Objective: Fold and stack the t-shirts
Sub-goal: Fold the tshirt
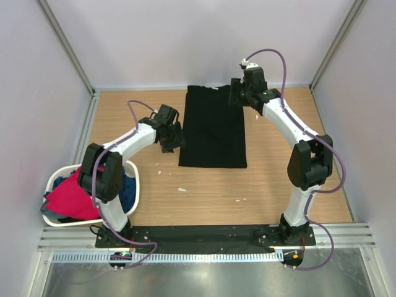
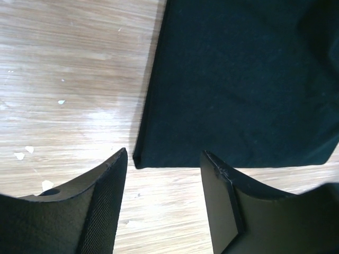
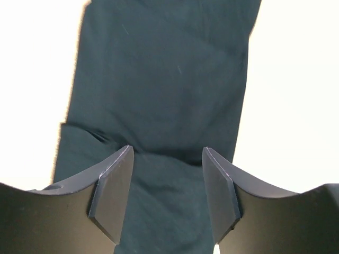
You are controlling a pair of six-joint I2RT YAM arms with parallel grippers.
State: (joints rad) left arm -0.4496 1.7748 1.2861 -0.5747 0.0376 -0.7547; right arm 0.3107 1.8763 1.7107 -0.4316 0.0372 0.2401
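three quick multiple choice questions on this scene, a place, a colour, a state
1. Where does the basket sit? A near left corner B far right corner C on the spread shirt
2. What colour is the t-shirt lying on the table? A red B black C blue
3. How is the left gripper? A shut on cloth B shut on the basket C open, empty
Answers: A, it stands at the near left edge; B, the flat shirt is black; C, its fingers stand apart, gripping nothing.
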